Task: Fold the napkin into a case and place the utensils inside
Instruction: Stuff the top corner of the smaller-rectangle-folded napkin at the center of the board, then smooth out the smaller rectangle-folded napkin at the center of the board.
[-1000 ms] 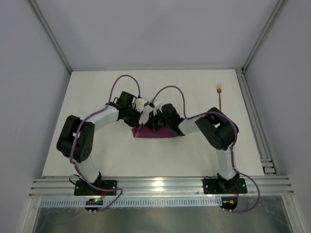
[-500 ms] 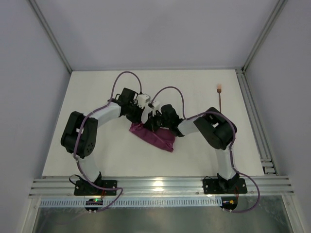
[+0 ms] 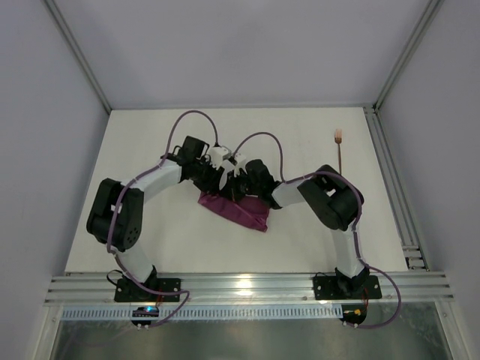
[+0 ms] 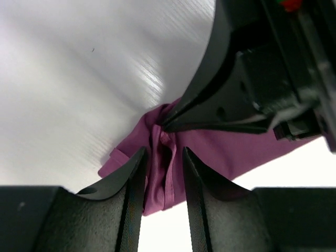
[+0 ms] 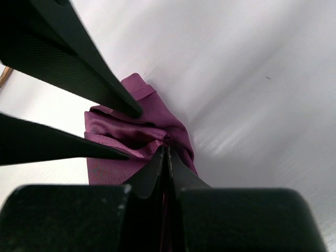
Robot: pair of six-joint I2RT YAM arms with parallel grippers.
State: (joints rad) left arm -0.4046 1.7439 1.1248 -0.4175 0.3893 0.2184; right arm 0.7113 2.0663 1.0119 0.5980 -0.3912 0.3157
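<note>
Loosened since a moment ago, my left gripper (image 4: 163, 156) stands with jaws partly apart. On the table (image 3: 150, 142) the bunched napkin (image 3: 234, 209) sends a ridge between them; my right gripper (image 5: 166, 151) pinches it tight. Far right lies the fork (image 3: 341, 154).

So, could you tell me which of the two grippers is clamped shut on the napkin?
The right gripper: its fingers are pressed together on a pinch of the napkin, whereas the left gripper has its fingers apart around a fold.

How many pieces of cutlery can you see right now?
1: a copper fork lies at the far right, apart from the napkin. Another may be hidden under the arms.
</note>
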